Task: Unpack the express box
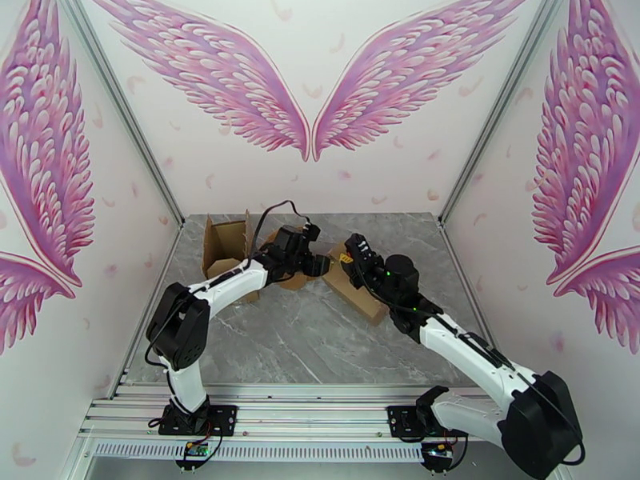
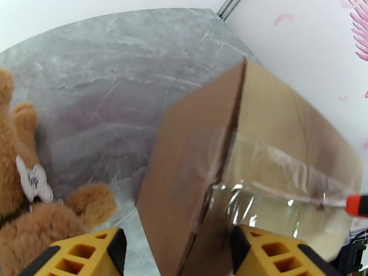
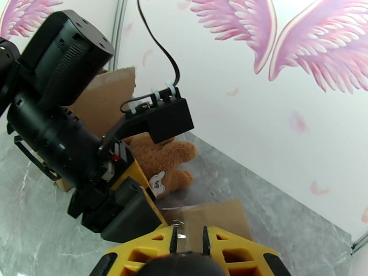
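left end effector (image 2: 175, 235) released, straddling express box (image 2: 285, 134) corner; right end effector (image 3: 188, 236) narrow, grip cannot tell

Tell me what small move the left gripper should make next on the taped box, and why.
Probably close the left gripper on the near corner of the cardboard box. Its jaws stand open with that corner between them, clear tape covers the seam, and the teddy bear lies apart from it. A grip would likely steady the box for opening.
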